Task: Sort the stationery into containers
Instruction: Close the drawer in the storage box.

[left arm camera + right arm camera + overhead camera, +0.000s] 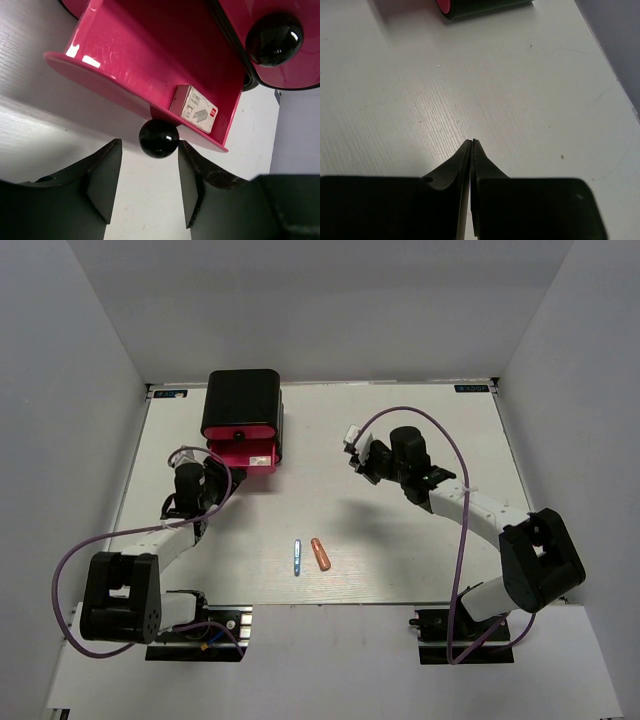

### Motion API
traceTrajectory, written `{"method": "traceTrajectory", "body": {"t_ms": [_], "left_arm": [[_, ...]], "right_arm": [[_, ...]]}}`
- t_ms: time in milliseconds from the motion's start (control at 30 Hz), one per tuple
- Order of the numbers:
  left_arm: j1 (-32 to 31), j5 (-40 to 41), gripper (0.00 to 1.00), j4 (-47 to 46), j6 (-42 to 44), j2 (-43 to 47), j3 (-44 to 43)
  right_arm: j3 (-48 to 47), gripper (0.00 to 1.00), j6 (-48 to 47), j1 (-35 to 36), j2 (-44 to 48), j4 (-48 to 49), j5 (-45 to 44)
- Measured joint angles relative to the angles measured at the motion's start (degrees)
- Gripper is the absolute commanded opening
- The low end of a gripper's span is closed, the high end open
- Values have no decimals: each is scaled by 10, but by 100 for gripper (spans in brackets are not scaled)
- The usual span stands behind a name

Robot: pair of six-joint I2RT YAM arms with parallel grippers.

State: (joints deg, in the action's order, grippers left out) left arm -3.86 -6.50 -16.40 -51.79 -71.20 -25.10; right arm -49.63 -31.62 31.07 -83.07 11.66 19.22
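Note:
The black box (240, 400) stands at the back left with one pink drawer (246, 453) pulled out. In the left wrist view the open drawer (135, 55) holds a white printed block (195, 108). My left gripper (149, 146) is open, its fingertips either side of the drawer's black knob (158, 138) and not touching it. A second knob (274, 38) shows on the shut drawer at the upper right. A thin blue pen (297, 557) and a stubby orange marker (320, 553) lie side by side at the table's front centre. My right gripper (472, 142) is shut and empty over bare table.
The left gripper (222, 478) sits just in front of the drawer; the right gripper (360, 460) is to the right of the box. White walls close the table at the back and both sides. The box's corner (470, 6) shows at the top of the right wrist view.

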Motion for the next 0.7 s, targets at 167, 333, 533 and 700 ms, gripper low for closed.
{"method": "traceTrajectory", "body": {"t_ms": [167,333,533,700], "left_arm": [[0,1,58,-9,-8,-26,-16],[0,3,61,-18,-13,-46,-30],[0,5,63,-34,-21,-71,-47],[0,7,65,-46,-30,-86,-55]], "right_arm": [[0,7,0,-7,0,0,3],[0,7,0,-11,0,-1,5],[1,7,0,-16,0,-3,5],[7,7,0,-19,0,-9,6]]}}
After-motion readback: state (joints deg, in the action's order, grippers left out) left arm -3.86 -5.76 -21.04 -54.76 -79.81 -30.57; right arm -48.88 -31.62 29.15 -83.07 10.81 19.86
